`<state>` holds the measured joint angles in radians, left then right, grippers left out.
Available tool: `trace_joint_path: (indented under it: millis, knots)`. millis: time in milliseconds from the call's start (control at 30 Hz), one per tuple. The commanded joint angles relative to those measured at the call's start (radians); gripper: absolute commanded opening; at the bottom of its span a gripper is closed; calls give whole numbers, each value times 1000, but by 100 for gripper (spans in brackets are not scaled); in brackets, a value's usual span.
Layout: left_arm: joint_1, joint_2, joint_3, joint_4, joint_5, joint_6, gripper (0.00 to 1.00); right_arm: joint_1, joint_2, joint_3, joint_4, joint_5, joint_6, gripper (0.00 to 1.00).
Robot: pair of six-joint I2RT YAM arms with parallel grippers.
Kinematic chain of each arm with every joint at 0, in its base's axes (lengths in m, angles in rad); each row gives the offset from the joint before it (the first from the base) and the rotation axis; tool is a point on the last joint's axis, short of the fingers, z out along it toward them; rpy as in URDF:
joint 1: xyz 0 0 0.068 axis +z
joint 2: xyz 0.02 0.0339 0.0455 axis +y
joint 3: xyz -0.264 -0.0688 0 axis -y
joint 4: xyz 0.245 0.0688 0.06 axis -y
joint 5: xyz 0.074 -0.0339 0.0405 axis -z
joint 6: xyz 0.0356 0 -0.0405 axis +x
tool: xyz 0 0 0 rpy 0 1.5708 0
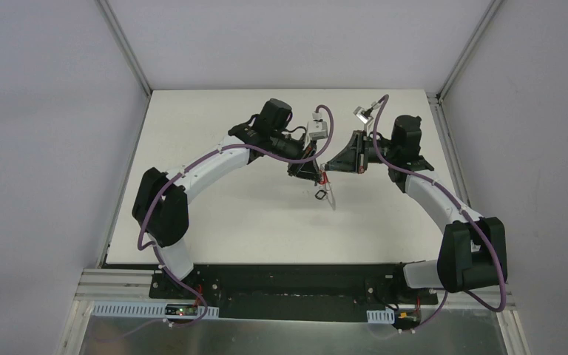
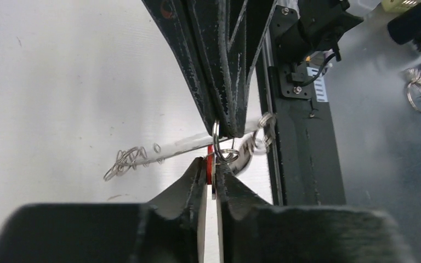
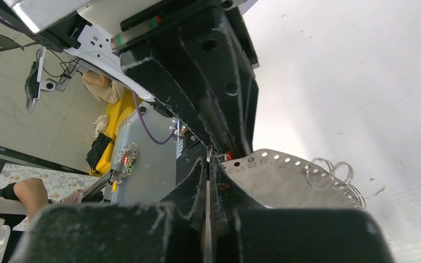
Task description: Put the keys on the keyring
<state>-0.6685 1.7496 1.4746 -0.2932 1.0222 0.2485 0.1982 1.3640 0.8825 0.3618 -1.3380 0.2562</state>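
- Nearest you in the overhead view, the two arm bases (image 1: pixel 174 275) sit at the near edge of the white table (image 1: pixel 214 222). Both arms arch inward and meet over its middle.
- Your left gripper (image 2: pixel 211 174) is drawn narrow, with its jaws almost together, and it pinches the red key (image 2: pixel 210 158) by the head. You see that head edge-on in the left wrist view. Its long axis runs along the fingers, pointing up toward the other gripper.
- Just right of the red head, a small wire ring (image 2: pixel 228 155) sits between the tips of the two grippers. It lies close against the key, but you cannot tell whether the key is threaded on it.
- Below the left gripper in the overhead view, the dark-tagged key (image 1: pixel 319 194) sits just beside the keyring. You cannot tell whether it hangs or rests on the table.
- The keyring (image 3: pixel 285 176) starts at the meeting point of the grippers. From above, its long axis slants toward the near edge and slightly right. In the right wrist view the band stretches away to the right of the fingertips with its perforated edge uppermost, and the wire loops (image 3: pixel 334 167) bunch at its far end. You cannot tell whether that far end touches the table.
- Your right gripper (image 3: pixel 208 164) is fully closed and clamps the small wire ring at the edge of the keyring. Its tips are just beside those of the left gripper.
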Motion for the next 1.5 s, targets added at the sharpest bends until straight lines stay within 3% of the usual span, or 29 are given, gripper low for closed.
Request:
trace_joint_path:
  millis: [0, 33, 367, 633, 733, 967, 1200, 1467]
  knots:
    - [-4, -3, 30, -12, 69, -16, 4, -15, -41, 27, 7, -3, -43, 0]
    - [-3, 0, 38, -23, 73, -23, 0, -19, -42, 30, -13, -1, -62, 0]
    - [23, 63, 166, -267, 67, -65, 0, -29, -43, 70, -296, 107, -359, 0]
    - [38, 222, 405, -803, -47, 127, 0, 16, -23, 73, -418, 144, -498, 3]
    - [42, 256, 431, -918, -72, 181, 0, 36, -12, 68, -416, 144, -505, 6]
    - [70, 218, 318, -866, -107, 164, 0, 42, -10, 47, -380, 152, -484, 20]
    - [111, 227, 282, -913, -190, 184, 0, -5, -40, 53, -423, 170, -515, 34]
    - [159, 328, 342, -986, -330, 182, 0, -57, -57, 46, -458, 205, -551, 42]
